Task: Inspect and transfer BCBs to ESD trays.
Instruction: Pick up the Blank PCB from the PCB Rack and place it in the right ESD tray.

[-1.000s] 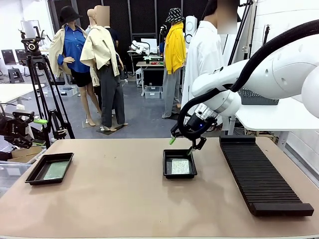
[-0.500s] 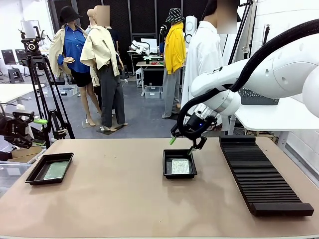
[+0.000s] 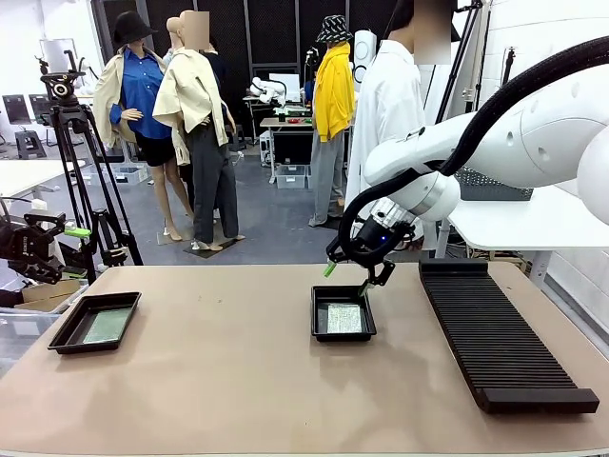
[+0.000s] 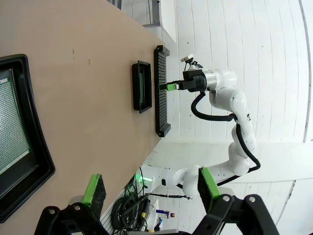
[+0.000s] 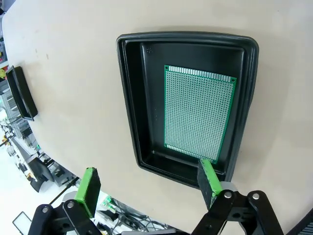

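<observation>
- the right gripper (image 3: 348,276) hangs just above the far edge of the middle esd tray (image 3: 343,313), and its fingers are apart with nothing between them
- in the right wrist view the right gripper (image 5: 149,183) looks down at a slant at this tray (image 5: 133,112); one green pad (image 5: 208,176) is over the tray's near rim and the other pad is over the bare table
- a green bcb (image 5: 197,113) lies flat on the floor of the middle tray, nearer to one long wall, so a strip of black floor is free on the other side
- in the front view the same board (image 3: 344,318) is seen inside the tray, not touching the gripper
- the left gripper (image 4: 149,188) is also open and holds nothing; it hovers near the second esd tray (image 4: 36,166) at the left edge of the table (image 3: 238,371)
- a second bcb (image 4: 9,127) lies flat in that tray; in the front view this left tray (image 3: 95,322) with its board (image 3: 106,326) is well apart from the middle tray
- a long black ribbed rack (image 3: 495,338) lies on the right part of the table, just beside the middle tray
- a person in a white shirt (image 3: 385,114) stands at the far side, behind the right arm
</observation>
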{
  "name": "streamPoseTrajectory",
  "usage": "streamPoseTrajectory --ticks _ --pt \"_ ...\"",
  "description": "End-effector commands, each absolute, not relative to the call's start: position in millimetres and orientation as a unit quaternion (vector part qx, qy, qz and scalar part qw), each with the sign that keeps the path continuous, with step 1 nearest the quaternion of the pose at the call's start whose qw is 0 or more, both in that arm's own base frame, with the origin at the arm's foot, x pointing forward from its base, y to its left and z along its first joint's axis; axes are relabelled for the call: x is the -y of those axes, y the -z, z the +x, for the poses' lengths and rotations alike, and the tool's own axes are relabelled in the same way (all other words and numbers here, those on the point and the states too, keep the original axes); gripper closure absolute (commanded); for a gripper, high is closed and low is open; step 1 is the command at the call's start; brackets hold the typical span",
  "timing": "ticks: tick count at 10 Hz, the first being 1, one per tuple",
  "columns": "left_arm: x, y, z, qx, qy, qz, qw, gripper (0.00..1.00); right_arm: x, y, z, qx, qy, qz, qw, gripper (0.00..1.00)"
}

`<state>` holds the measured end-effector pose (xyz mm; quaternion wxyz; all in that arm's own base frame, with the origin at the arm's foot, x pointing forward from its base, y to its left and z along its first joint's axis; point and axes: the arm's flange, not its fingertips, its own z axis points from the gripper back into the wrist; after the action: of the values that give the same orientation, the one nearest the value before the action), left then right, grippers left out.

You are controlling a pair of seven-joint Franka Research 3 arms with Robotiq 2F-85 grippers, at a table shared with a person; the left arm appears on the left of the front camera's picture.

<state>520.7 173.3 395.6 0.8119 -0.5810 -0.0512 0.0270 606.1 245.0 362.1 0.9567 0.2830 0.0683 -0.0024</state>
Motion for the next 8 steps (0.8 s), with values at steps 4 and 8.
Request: streamPoseTrajectory --ticks 4,8 --pt "-172.8 -398.2 519.9 0.053 -0.028 -0.581 0.812 0.00 -245.6 -362.3 605.9 -0.068 0.002 0.284 0.956 0.00" --pt "-172.8 -398.2 519.9 0.053 -0.028 -0.581 0.812 0.00 -245.6 -362.3 605.9 -0.068 0.002 0.284 0.956 0.00"
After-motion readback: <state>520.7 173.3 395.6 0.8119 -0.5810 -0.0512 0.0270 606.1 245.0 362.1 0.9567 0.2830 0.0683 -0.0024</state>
